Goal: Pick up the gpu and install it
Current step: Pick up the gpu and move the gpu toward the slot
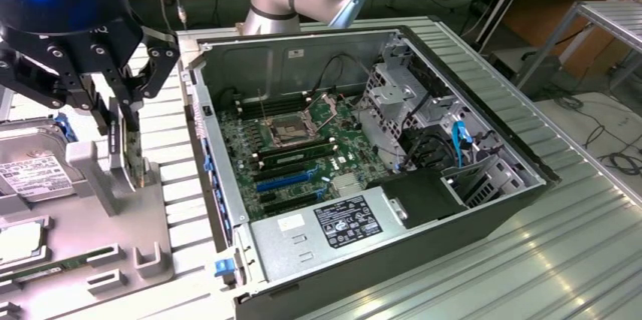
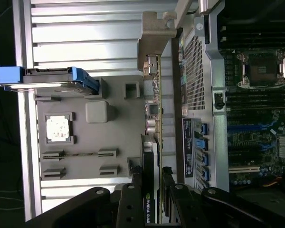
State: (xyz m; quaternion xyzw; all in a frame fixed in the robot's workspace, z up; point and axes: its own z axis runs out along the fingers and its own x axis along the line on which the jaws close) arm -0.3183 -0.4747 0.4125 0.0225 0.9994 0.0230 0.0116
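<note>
Black end effector [image 1: 119, 121] partly open, letting go of the gpu [image 1: 131, 155] (the card stands on edge), just beside the open computer case [image 1: 301, 53], on the exterior view's left, at the grey parts tray [image 1: 180, 215].

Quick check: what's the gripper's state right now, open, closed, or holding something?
Gripper: partly open, letting go of the gpu, with one finger beside each face of the card, which stands on edge.
</note>
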